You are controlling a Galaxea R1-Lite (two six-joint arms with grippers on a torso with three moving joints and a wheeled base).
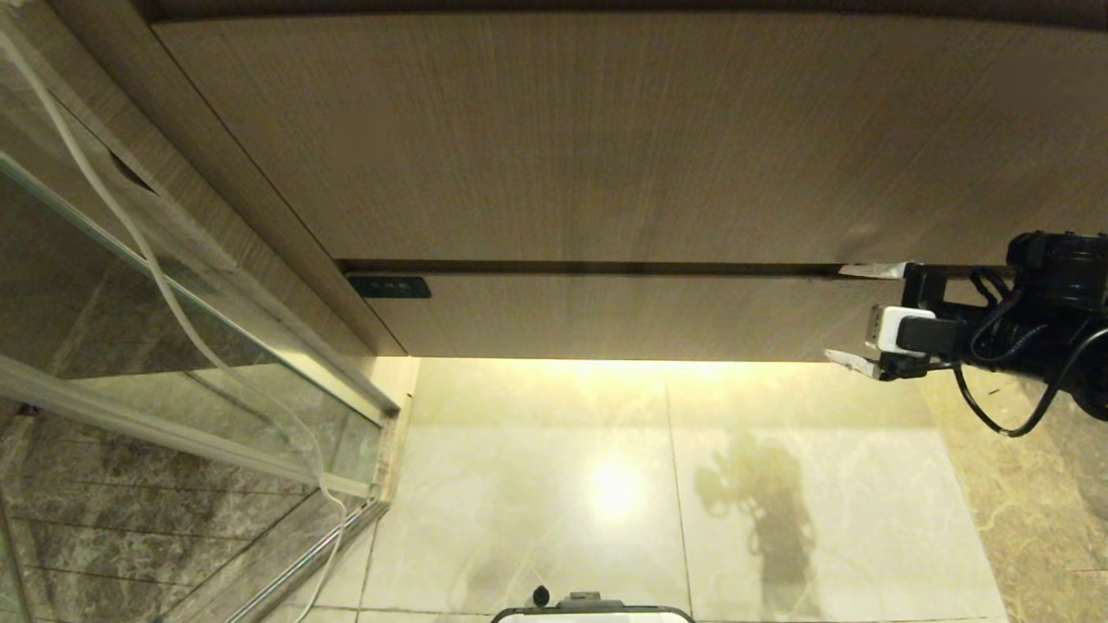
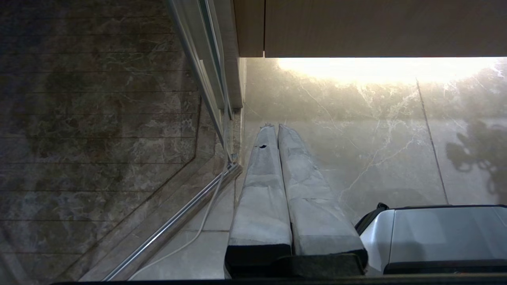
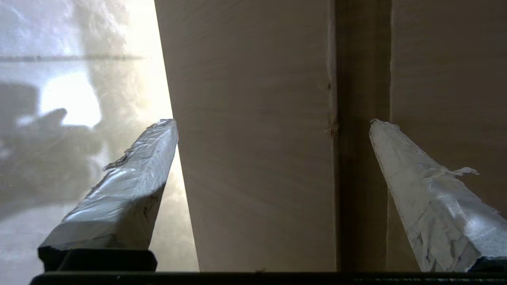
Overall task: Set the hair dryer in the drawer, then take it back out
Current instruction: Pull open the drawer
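Observation:
The drawer is the low, wide wood-grain front with a small black label at its left end; it looks pushed in. My right gripper is open at the drawer's right end. One finger sits at the dark gap above the front and the other below its bottom edge. In the right wrist view the drawer front fills the space inside the right gripper, and nothing is clamped. The left gripper is shut and empty, pointing at the floor. The hair dryer is out of view.
A taller wood-grain panel rises above the drawer. On the left stands a glass partition with a metal rail, and a white cord trails down it. Glossy floor tiles lie below, with the robot's base at the near edge.

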